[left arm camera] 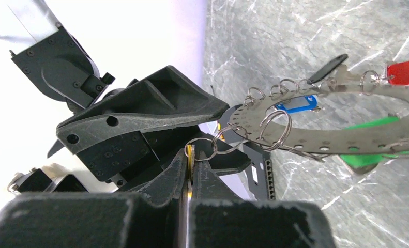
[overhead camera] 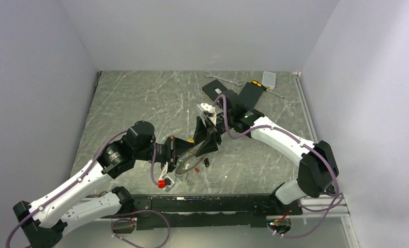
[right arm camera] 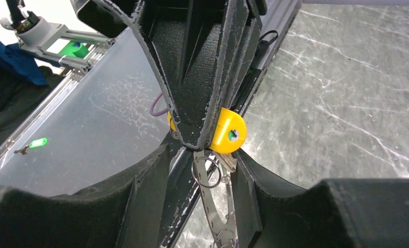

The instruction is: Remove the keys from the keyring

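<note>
Left claw: the black two-finger left gripper (left arm camera: 190,155) fills the front of its own wrist view. It's clenched hard on the yellow-headed key (right arm camera: 228,132), with only a yellow sliver showing between the pads.
Right claw: the black two-finger right gripper (right arm camera: 202,157) is released, jaws standing apart with one finger on either side of the left claw's tips. Nothing is clamped in it.
Between the right fingers: one of the small silver split rings (right arm camera: 206,171) dangles just under the yellow head, with the key's blade beside it.
Keyring: the flat silver perforated metal hoop (left arm camera: 316,139) is chained by those rings to the pinched key. It reaches out toward the near edge above the grey marbled table (left arm camera: 305,46); whether it touches down, I cannot tell.
On the hoop: red-headed key (left arm camera: 405,72) at the far end, black-headed key (left arm camera: 326,68) on top, blue-headed key (left arm camera: 295,105) inside the curve, green-headed key (left arm camera: 373,155) underneath.
From above: both claws meet mid-table, tips together.
Far edge: the silver wrench (overhead camera: 224,80) and the small pale grey box (overhead camera: 251,94) lie well apart from the action.
</note>
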Robot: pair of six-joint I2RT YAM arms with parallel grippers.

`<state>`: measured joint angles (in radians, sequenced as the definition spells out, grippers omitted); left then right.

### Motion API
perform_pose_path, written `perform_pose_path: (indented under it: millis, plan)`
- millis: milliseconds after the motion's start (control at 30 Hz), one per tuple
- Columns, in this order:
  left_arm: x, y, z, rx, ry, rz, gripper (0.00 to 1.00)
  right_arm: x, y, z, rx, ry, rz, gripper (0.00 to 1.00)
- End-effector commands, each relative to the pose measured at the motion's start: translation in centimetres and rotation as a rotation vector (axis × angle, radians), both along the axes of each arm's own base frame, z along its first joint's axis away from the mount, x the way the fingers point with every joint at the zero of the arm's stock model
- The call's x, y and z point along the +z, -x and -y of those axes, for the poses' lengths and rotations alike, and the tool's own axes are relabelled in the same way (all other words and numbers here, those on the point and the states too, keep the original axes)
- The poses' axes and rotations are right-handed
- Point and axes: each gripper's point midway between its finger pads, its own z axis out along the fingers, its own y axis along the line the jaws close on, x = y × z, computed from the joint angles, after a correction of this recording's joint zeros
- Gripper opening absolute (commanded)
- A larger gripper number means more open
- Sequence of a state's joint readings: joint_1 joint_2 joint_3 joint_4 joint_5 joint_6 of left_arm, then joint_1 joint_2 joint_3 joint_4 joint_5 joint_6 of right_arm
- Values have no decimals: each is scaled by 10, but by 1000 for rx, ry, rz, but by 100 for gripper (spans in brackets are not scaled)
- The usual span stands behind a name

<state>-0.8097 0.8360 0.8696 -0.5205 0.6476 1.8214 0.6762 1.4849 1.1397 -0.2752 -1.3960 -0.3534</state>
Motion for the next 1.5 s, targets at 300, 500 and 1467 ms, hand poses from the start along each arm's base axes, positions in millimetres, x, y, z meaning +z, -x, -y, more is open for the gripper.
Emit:
perform_pose_path:
  millis: [300, 500, 1467]
  plan:
    - [38, 21, 7, -142, 130, 173, 0, 30, 24, 5, 111, -99, 70, 49]
    - [37, 19, 7, -135, 124, 169, 0, 35, 31, 4, 137, -113, 80, 47]
    - [27, 22, 13, -202, 188, 352, 0, 14, -5, -1, 30, -82, 124, 45]
